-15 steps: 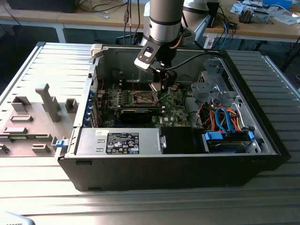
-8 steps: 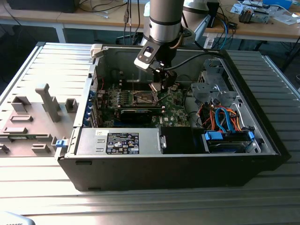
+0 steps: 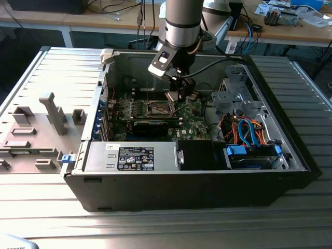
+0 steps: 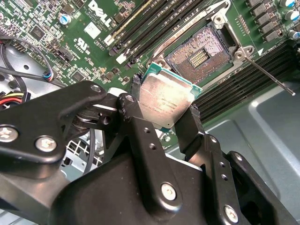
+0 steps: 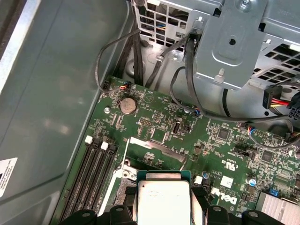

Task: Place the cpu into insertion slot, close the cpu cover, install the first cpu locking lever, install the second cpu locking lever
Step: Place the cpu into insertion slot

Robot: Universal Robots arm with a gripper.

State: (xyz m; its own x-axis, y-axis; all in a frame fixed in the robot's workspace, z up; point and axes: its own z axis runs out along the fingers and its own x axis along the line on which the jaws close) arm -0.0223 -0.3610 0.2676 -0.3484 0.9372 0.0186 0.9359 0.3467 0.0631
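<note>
My gripper [image 4: 164, 107] is shut on the cpu [image 4: 166, 99], a flat square chip with a silvery-grey top and a green edge, held between the two black fingers [image 4: 193, 123]. The chip hangs tilted just above the motherboard, close beside the insertion slot [image 4: 202, 50], whose dark pin field lies uncovered. The cpu cover [image 4: 185, 29] stands raised along one side of the slot. A thin locking lever [image 4: 269, 77] sticks out from a slot corner. In the exterior view the gripper [image 3: 173, 96] is inside the case over the slot [image 3: 159, 108]. The first wrist view has the cpu [image 5: 164, 201] between the fingers.
Memory slots [image 4: 140, 23] run beside the socket. A grey drive cage [image 5: 243, 42] with black cables [image 5: 140, 51] stands close by. The open case [image 3: 290, 155] walls in the board, with a power supply [image 3: 135, 157] and blue cables [image 3: 249, 132] on the near side.
</note>
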